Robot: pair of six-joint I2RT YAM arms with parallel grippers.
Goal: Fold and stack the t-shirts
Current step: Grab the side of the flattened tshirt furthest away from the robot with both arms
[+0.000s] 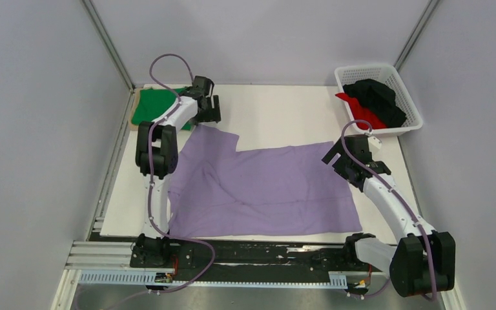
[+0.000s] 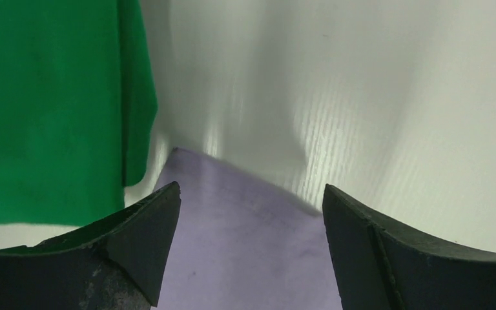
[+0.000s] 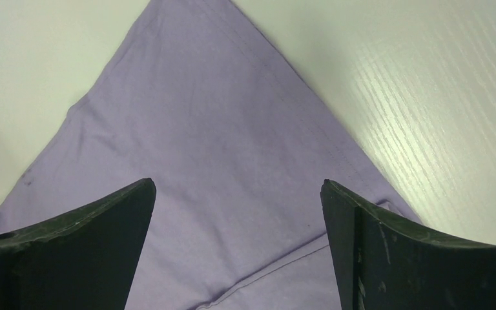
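We are holding both jaws apart and empty, the left gripper (image 2: 252,194) over the far-left corner of the lilac t-shirt (image 1: 265,187), which is spread toward the bench's near edge, beside the green t-shirt (image 1: 152,103), and the right gripper (image 3: 239,187) over its far-right corner.

The large shirt (image 1: 265,187) lies spread across the middle of the bench (image 1: 284,110), reaching its near edge. Far left, a folded shirt (image 1: 155,103) lies on a board (image 1: 132,120); far right, a basket (image 1: 361,70) holds two more shirts (image 1: 378,97). My left jaws hang parted over the large shirt's far-left corner, my right jaws over its far-right.
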